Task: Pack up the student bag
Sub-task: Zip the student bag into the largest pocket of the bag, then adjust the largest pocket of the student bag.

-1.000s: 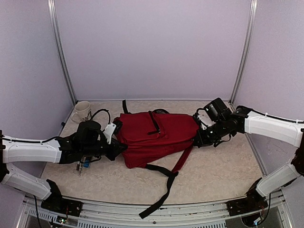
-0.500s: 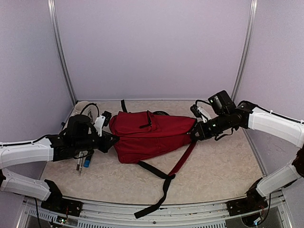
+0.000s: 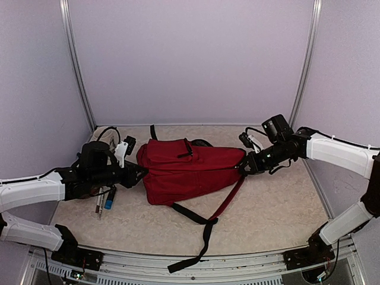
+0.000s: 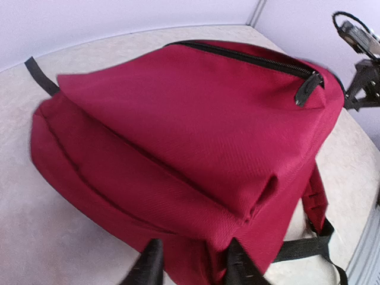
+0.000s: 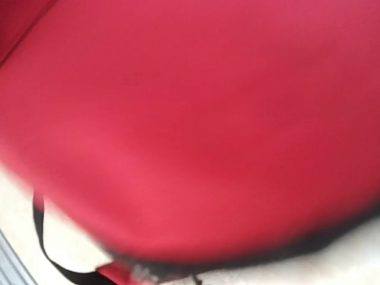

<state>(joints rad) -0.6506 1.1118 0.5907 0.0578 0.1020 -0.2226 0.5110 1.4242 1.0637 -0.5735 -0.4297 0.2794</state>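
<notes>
Left tool [image 4: 191,266] is standing spread at the left end of the student bag [image 4: 196,136]. Only the left wrist view is showing this, along with the black zipper [image 4: 249,56] on top. Right tool [image 3: 243,168] is pinching the bag's right end, and its own camera is giving mostly blurred red. The bag is lying on the desk [image 3: 273,208] between the arms. Against a second ago, it is lying further left and stretched longer, and the left tool is no longer clamping.

Dark-red student bag [image 3: 184,172] lies flat on table [image 3: 267,208], black straps [image 3: 208,233] trailing nearward.
</notes>
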